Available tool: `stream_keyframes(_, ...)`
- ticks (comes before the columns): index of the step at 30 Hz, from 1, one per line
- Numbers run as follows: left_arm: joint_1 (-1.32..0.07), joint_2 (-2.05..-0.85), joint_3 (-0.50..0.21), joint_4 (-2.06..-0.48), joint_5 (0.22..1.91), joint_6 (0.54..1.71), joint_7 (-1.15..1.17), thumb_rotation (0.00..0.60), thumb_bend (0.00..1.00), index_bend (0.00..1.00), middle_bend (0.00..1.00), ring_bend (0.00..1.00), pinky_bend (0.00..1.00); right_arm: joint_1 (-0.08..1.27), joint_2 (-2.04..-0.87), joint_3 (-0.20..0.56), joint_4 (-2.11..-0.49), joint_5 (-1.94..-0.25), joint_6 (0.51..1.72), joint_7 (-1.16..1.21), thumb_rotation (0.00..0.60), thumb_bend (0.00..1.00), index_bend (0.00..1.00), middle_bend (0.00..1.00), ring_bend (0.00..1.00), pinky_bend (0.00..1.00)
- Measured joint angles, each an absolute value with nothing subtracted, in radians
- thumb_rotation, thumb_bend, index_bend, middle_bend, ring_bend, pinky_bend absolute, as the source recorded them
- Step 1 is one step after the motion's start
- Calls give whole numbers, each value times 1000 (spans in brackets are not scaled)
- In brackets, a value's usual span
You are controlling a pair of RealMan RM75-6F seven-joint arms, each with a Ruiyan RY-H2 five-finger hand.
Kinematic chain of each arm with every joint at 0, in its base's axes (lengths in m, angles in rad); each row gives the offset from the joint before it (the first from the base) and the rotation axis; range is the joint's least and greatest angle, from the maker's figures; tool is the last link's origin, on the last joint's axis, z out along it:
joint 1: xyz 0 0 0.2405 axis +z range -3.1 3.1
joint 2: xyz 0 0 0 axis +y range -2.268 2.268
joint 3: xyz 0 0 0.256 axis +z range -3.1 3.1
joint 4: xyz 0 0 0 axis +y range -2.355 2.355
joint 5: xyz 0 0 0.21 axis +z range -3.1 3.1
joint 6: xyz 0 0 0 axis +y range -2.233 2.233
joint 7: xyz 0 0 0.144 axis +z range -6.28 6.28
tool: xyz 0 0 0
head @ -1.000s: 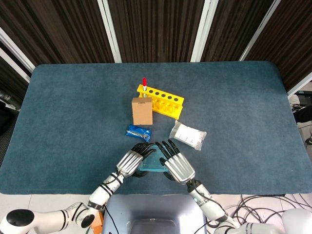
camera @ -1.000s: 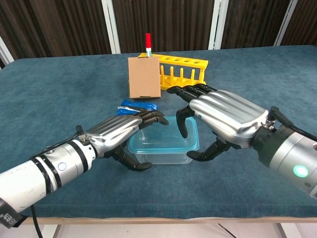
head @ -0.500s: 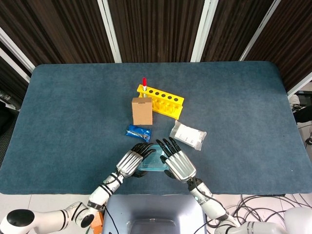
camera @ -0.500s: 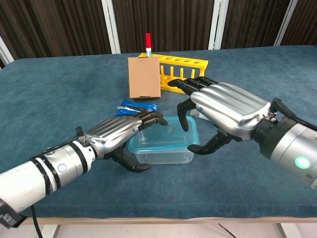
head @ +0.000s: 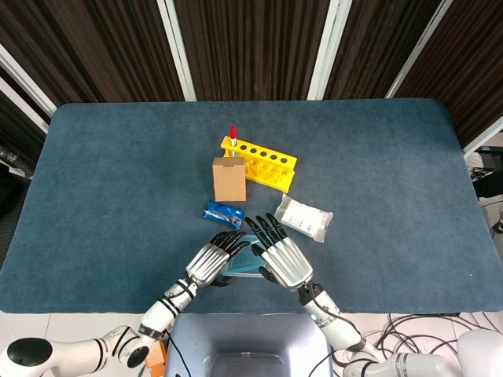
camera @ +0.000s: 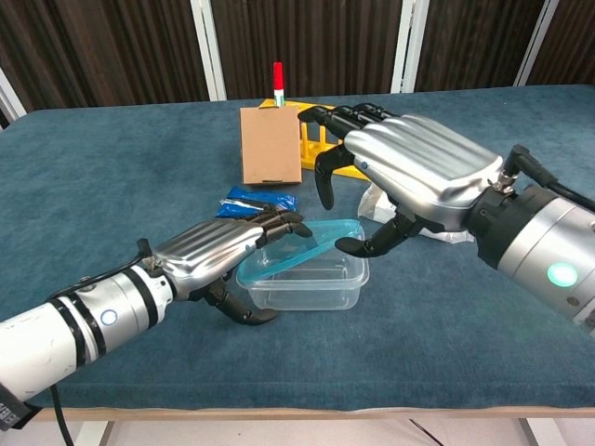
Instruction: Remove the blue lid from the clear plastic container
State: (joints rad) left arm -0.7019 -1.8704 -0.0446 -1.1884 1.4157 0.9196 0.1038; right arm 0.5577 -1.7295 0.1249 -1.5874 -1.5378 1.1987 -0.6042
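Observation:
The clear plastic container (camera: 311,283) sits near the table's front edge. Its blue lid (camera: 307,246) is tilted, with the right side raised off the rim and the left side still low on the container. My left hand (camera: 218,253) grips the container's left end, fingers curled over the rim. My right hand (camera: 409,177) hovers over the right end; its thumb hooks the lid's raised edge while the other fingers arch above. In the head view both the left hand (head: 211,261) and the right hand (head: 280,258) cover most of the container (head: 240,264).
Behind the container lie a blue packet (camera: 251,202), an upright cardboard box (camera: 270,144) and a yellow tube rack (head: 259,163) holding a red-capped tube (camera: 277,79). A white bag (head: 302,217) lies right of the packet. The table's front edge (camera: 307,404) is close.
My right hand has risen and moved back, pulling the lid's right side up off the container. The left hand has kept its hold on the container.

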Motion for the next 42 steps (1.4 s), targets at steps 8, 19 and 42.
stream_keyframes(8, -701, -1871, -47, -1181, 1412, 915, 101, 600, 300, 623, 518, 244, 249, 556, -1738, 93, -1552, -1549, 1194, -591, 600, 176, 503, 15, 0, 0)
stream_keyframes(19, -701, -1868, -52, -1180, 1413, 921, 102, 600, 300, 623, 519, 246, 249, 547, -1712, 59, -1529, -1561, 1189, -537, 600, 176, 473, 15, 0, 0)
stream_keyframes(42, -700, -1877, -49, -1169, 1420, 922, 97, 600, 301, 625, 521, 252, 251, 550, -1748, 71, -1501, -1527, 1162, -569, 600, 176, 517, 17, 0, 0)
